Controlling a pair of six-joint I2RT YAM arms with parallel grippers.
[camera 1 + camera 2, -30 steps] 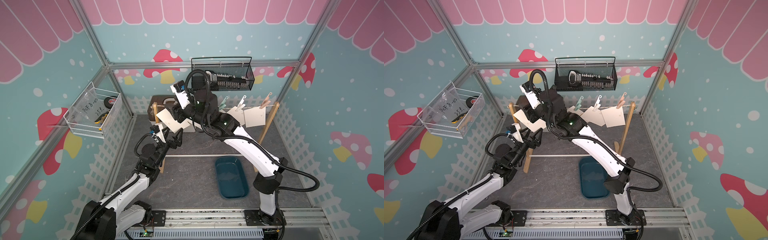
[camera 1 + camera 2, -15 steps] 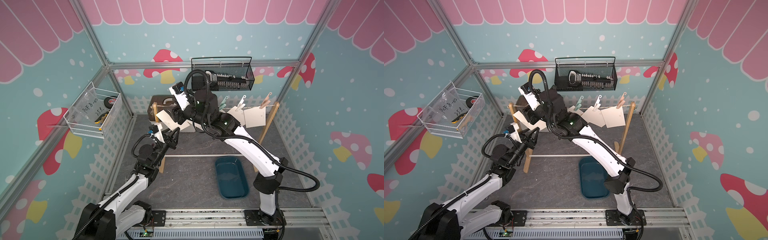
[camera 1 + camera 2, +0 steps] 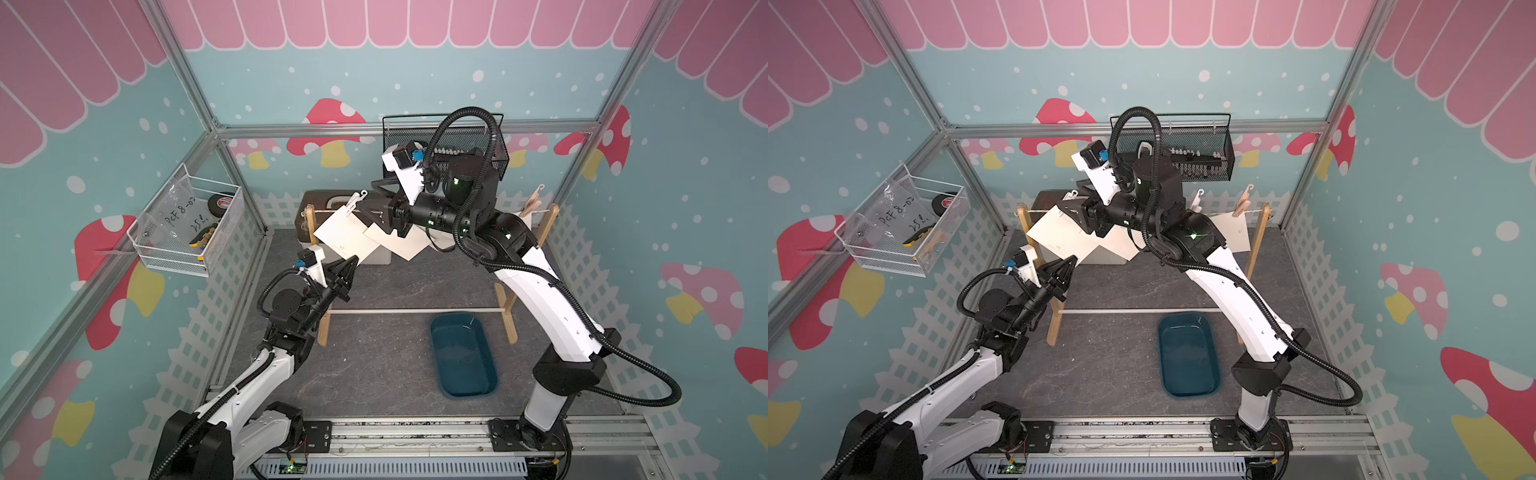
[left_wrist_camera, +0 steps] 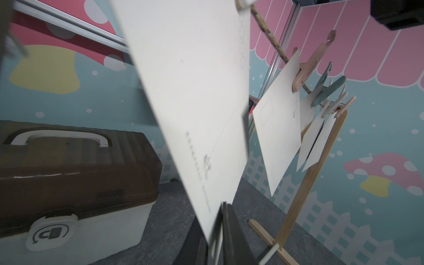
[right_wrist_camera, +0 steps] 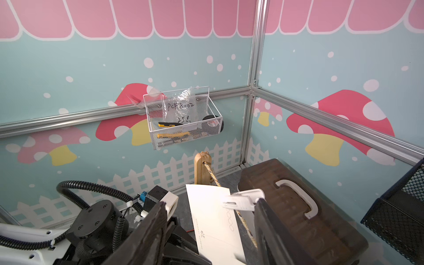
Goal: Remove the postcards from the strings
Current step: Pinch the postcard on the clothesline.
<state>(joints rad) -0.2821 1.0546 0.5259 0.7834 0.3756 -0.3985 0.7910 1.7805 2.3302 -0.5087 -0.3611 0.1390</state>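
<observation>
Change: since a second ago the left claw [image 3: 352,261] has come up to the nearest postcard [image 3: 345,237] and gone from wide to a pinch; the right claw [image 5: 210,204] has moved up and sideways beside the white peg [image 5: 243,200]
Left claw: narrow; in the left wrist view it grips the lower corner of that postcard, whose edge sits between the dark fingers
Right claw: jaws apart, straddling the white peg and the string [image 5: 210,171]; one finger touches or sits just beside the peg, we cannot tell which; we see nothing gripped
Nearest postcard: hangs tilted at the end of the string nearer the left arm; the peg is still on its top corner
Other postcards [image 4: 277,142]: four, further along the string, each under its own peg
String: stretched between the wooden uprights [image 3: 545,226]
Blue tub [image 3: 463,361]: on the floor in front of the stand; we see no card in it
Progress: we judge this the very start; none off, five left; the first release is in hand, its peg not yet opened
</observation>
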